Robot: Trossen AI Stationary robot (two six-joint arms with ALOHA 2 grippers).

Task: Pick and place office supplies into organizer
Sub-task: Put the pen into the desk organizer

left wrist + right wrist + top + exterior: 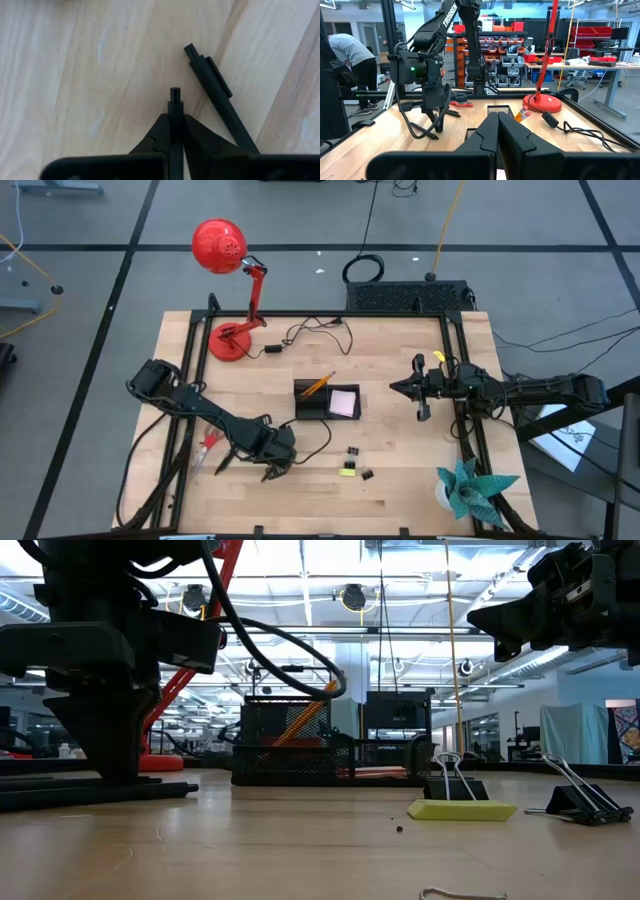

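Workshop shelving and a bending person lie beyond the pale wooden table. Leftward, the left gripper is clamped on a black pen, a second pen just beside. Midway sits the organizer, binder clips near; rightward the right gripper hovers, fingers together, with the paper plant at the near corner

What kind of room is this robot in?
Probably a robotics lab or workshop. Shelves of red parts bins line the back wall, a person works nearby, and the wooden table sits in a metal frame with two robot arms.
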